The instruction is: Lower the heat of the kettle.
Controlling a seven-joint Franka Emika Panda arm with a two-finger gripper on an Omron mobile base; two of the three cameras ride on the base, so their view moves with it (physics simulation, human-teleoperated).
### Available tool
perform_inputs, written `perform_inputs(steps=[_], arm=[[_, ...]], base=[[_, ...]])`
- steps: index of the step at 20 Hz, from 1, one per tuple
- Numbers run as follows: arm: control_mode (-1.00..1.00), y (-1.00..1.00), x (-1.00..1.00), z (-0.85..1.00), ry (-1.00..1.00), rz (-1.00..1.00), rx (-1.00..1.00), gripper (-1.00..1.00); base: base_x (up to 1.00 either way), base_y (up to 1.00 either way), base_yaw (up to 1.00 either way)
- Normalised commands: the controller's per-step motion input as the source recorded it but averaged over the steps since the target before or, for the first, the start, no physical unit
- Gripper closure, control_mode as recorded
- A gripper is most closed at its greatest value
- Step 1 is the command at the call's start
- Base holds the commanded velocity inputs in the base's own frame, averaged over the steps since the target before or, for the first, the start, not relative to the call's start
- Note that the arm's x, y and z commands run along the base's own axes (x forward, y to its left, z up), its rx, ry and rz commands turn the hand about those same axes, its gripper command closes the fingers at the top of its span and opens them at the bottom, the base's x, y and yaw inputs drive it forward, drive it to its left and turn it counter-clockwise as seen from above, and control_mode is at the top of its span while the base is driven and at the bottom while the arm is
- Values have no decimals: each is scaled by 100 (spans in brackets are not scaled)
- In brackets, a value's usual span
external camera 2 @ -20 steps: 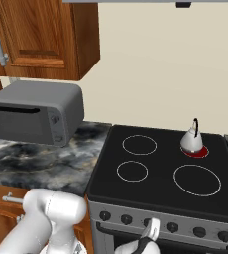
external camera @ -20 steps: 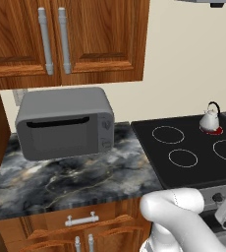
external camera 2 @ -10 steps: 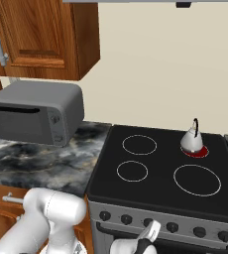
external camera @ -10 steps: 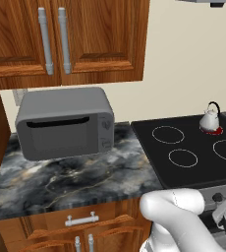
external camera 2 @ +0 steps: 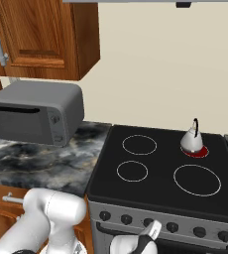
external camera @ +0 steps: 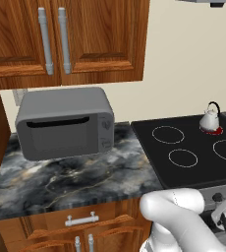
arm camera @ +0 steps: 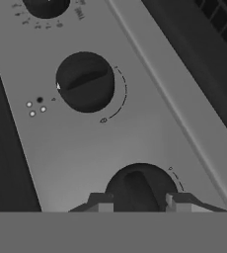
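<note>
The kettle [external camera: 210,119] [external camera 2: 191,140], small and silvery-white with a black arched handle, stands on the glowing red back right burner [external camera 2: 196,152] of the black stovetop. My gripper [arm camera: 139,202] is low at the stove's front control panel [external camera 2: 185,225], far below the kettle. In the hand view its two fingertips [arm camera: 100,201] press against either side of a dark round knob [arm camera: 140,185]. Another knob [arm camera: 85,81] sits further along the panel. In the right base view my hand [external camera 2: 149,232] meets the row of knobs near its middle.
A grey microwave [external camera: 63,123] [external camera 2: 34,119] stands on the marble counter [external camera: 70,177] left of the stove. Wooden wall cabinets [external camera: 61,39] hang above it. Three unlit burner rings mark the stovetop [external camera 2: 155,173]. Drawers with metal handles [external camera: 80,220] lie under the counter.
The jaws have narrowed onto the knob between them. The hand has turned and shifted; the kettle and cameras have stayed where they were.
</note>
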Motion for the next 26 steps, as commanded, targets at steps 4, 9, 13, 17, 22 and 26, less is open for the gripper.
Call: perform_inputs(steps=[4, 9, 13, 17, 22, 26], arm=[[-100, 0, 8, 22, 9, 4, 12, 100], [-100, 0, 12, 12, 3, 4, 17, 100], [-100, 6, 1, 7, 0, 0, 21, 100], [-100, 18, 0, 14, 0, 0, 20, 100], [-100, 23, 2, 31, 2, 0, 16, 100], [-100, 20, 13, 32, 4, 4, 15, 100]], base=[[0, 0, 0], [0, 0, 0], [0, 0, 0], [0, 0, 0], [0, 0, 0], [0, 0, 0]])
